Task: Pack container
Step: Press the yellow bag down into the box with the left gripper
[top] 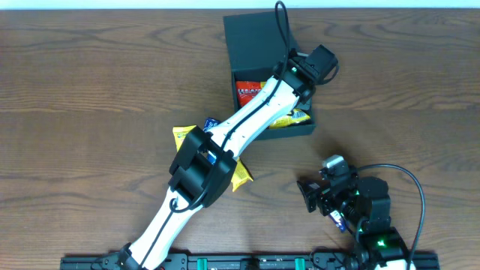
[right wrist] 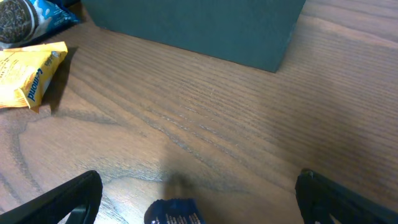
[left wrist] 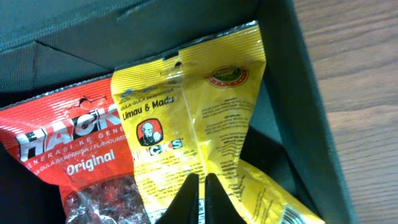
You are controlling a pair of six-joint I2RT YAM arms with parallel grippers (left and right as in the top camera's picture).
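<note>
Packing was partly done: a red packet (left wrist: 62, 155) and a yellow packet (left wrist: 205, 112) were seen in the box (top: 255, 45), with the left gripper (left wrist: 199, 194) pressed together over them. More packets (top: 182, 136) were left outside, mid-frame. The right gripper (right wrist: 199, 198) was spread wide.

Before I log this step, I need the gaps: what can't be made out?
Overhead: the left arm covers much of what lies in the container.
Left wrist: whether the shut left gripper pinches the yellow packet; bottom edge cuts it off.
Right wrist: blue wrapper, cut off by the bottom edge.
</note>
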